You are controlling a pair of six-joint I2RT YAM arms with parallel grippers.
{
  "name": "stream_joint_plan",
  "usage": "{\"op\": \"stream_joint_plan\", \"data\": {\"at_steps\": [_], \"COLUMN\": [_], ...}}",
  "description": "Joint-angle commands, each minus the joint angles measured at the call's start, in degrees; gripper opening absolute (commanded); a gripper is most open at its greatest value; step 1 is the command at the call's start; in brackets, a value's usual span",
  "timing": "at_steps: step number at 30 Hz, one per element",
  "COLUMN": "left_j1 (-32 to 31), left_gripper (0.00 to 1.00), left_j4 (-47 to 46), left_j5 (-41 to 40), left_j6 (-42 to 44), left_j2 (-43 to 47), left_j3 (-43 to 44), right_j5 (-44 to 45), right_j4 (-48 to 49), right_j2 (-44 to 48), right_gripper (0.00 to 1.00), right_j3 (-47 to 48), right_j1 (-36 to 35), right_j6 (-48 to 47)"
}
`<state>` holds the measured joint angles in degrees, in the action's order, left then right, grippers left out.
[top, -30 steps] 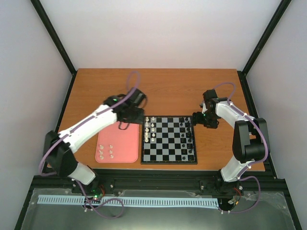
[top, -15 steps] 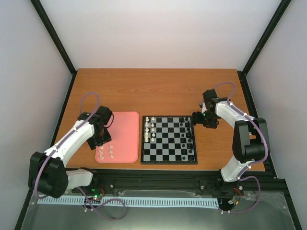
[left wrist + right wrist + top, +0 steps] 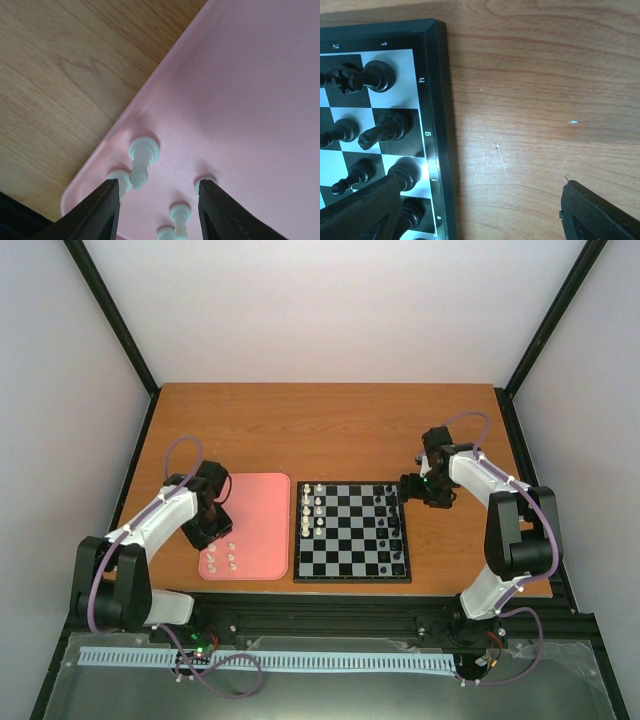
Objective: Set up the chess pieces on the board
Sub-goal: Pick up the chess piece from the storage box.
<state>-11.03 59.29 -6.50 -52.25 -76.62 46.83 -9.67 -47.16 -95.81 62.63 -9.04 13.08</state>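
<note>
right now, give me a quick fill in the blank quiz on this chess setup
1. The white pieces not on the board lie on a ____ tray.
2. The left hand hangs over that tray, fingers apart, holding ____.
3. The right hand is open at the board edge lined with ____ pieces.

Missing words: pink; nothing; black
</note>
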Motion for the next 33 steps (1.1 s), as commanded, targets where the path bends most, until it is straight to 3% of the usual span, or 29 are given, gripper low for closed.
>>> {"op": "stream_joint_plan", "data": {"at_steps": [1, 15, 23, 27, 33], "left_j1": [1.1, 3.0, 3.5, 3.6, 3.6], "left_gripper": [0.46, 0.42, 0.24, 0.03, 0.01], "left_j4": [-2.7, -4.9, -5.0, -4.1, 0.8], "left_j5": [2.1, 2.6, 2.0, 1.6, 0.6], "left_j6": [0.7, 1.6, 2.5, 3.1, 5.8], "left_j2": [-0.6, -2.0, -3.1, -2.5, 0.1], "left_j3": [-0.6, -3.5, -2.5, -1.3, 4.6], "right_j5": [0.9, 1.2, 1.5, 1.6, 1.2], "right_j4": [-0.6, -0.7, -0.9, -1.0, -0.7], "right_j2": [1.1, 0.0, 0.0, 0.1, -0.1], "right_gripper": [1.00, 1.00, 1.00, 1.00, 1.00], "right_j3": [0.8, 1.5, 1.6, 1.7, 1.6], "right_j1": [-0.2, -0.2, -0.2, -0.2, -0.3], "right_j6": [-0.2, -0.3, -0.2, -0.1, 0.0]}}
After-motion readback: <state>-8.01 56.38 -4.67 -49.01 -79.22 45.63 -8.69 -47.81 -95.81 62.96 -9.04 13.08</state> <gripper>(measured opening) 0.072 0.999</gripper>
